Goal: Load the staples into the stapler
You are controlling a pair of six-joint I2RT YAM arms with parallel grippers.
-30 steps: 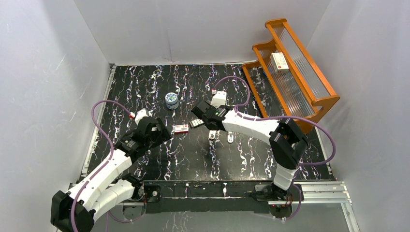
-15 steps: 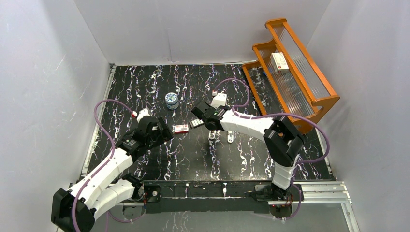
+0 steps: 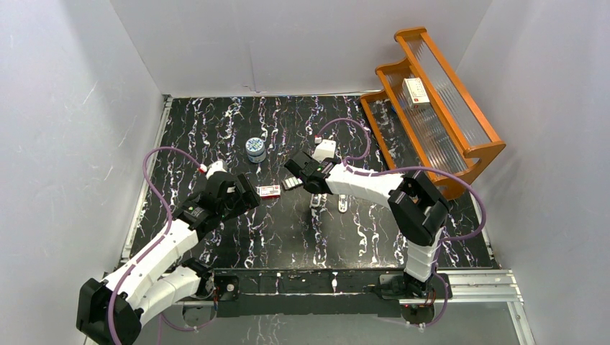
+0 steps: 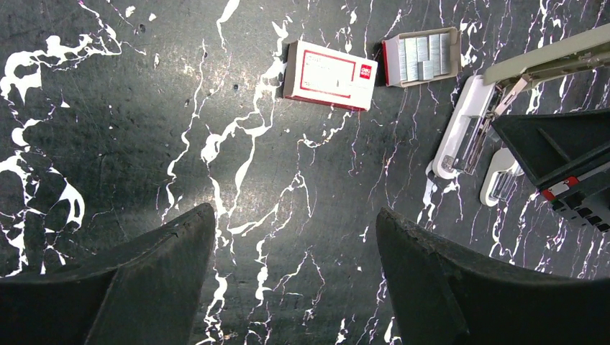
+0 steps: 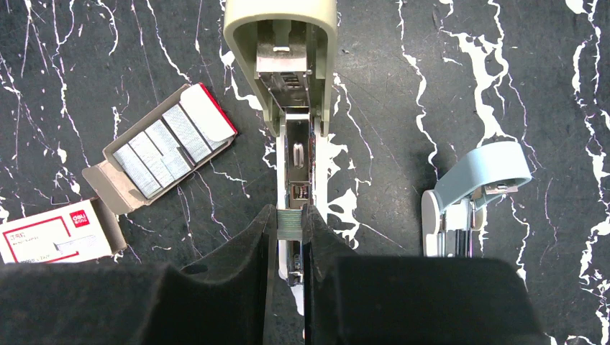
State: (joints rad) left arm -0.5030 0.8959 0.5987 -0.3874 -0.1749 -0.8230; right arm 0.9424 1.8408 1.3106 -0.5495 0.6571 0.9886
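Cream-beige plastic marks the stapler (image 5: 280,29), which is laid on the black marbled table (image 5: 403,108) with its lid swung open toward 12 o'clock in the right wrist view and its metal rail (image 5: 296,154) exposed. The right tool (image 5: 290,215) is closed on a short staple strip (image 5: 290,224), which is held directly over the near end of that rail; whether strip and rail touch cannot be told. At 10 o'clock from the pinched strip the small grey tray (image 5: 169,147) is seen with more silvery strips in it, and the red-and-white sleeve (image 5: 54,241) is set just beside the tray at 8 o'clock. A light blue stapler (image 5: 475,190), its top raised, is placed at 3 o'clock from the rail, apart from it. The left tool (image 4: 295,284) is spread wide with nothing between its fingers and is held above bare table, the sleeve lying at 12 o'clock in its own view. In the top view a round blue-and-white tin (image 3: 255,149) is seen at 11 o'clock from the sleeve, and a wooden rack (image 3: 480,149) at the table's 2 o'clock side carries a white box (image 3: 415,90).
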